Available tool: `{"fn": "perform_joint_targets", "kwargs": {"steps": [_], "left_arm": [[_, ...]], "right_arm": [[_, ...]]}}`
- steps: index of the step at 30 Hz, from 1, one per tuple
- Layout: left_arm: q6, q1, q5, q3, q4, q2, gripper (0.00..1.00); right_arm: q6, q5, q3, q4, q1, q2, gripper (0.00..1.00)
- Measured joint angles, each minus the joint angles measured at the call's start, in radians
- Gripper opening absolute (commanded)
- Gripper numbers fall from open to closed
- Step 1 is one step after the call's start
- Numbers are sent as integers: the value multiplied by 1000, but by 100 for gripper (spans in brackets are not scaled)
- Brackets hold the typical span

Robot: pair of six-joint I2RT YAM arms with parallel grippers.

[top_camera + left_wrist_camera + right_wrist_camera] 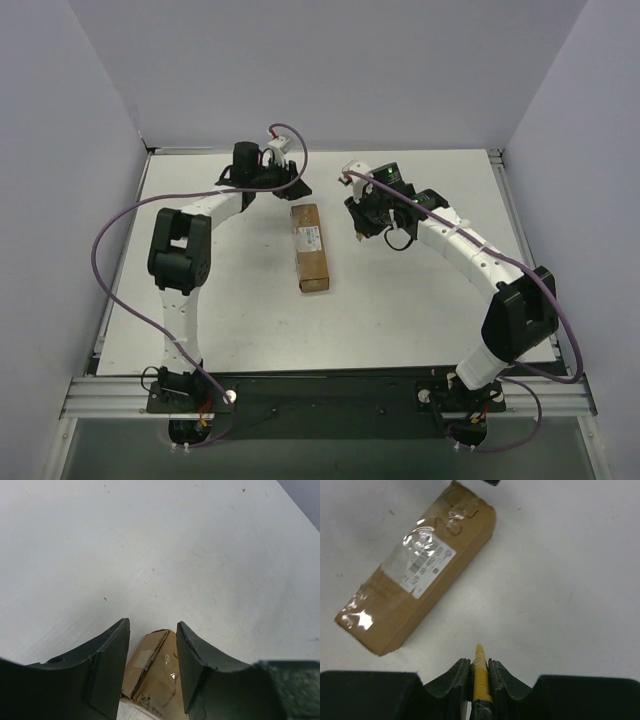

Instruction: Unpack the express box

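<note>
The box [311, 247] lies mid-table [420, 300], label up, long axis running near to far. The left gripper [152, 628] hangs part open just beyond and above its far end, not yet clamping. The right gripper [479, 664], just right of the box, is closed on a yellow knife [481, 685] pointing forward; whether the blade is out I cannot tell. With the box unclamped, a push on the tape [461, 514] could slide or pivot it. The thinly held knife might twist, or cut too deep.
</note>
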Motion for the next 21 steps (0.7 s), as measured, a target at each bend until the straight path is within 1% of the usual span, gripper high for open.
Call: {"fn": "perform_joint_targets", "kwargs": {"steps": [4, 10, 14, 17, 21], "left_arm": [[-52, -9, 22, 10, 10, 55, 52], [-104, -10, 68, -23, 34, 58, 51], [-129, -11, 86, -60, 48, 58, 48], [-145, -13, 87, -76, 74, 57, 47], [-163, -13, 90, -117, 102, 43, 45]], "right_arm": [[-10, -90, -54, -32, 43, -25, 0], [12, -224, -112, -69, 109, -25, 0], [26, -298, -114, -86, 168, -23, 0], [41, -313, -118, -80, 210, -19, 0], [69, -288, -154, -48, 251, -19, 0]]}}
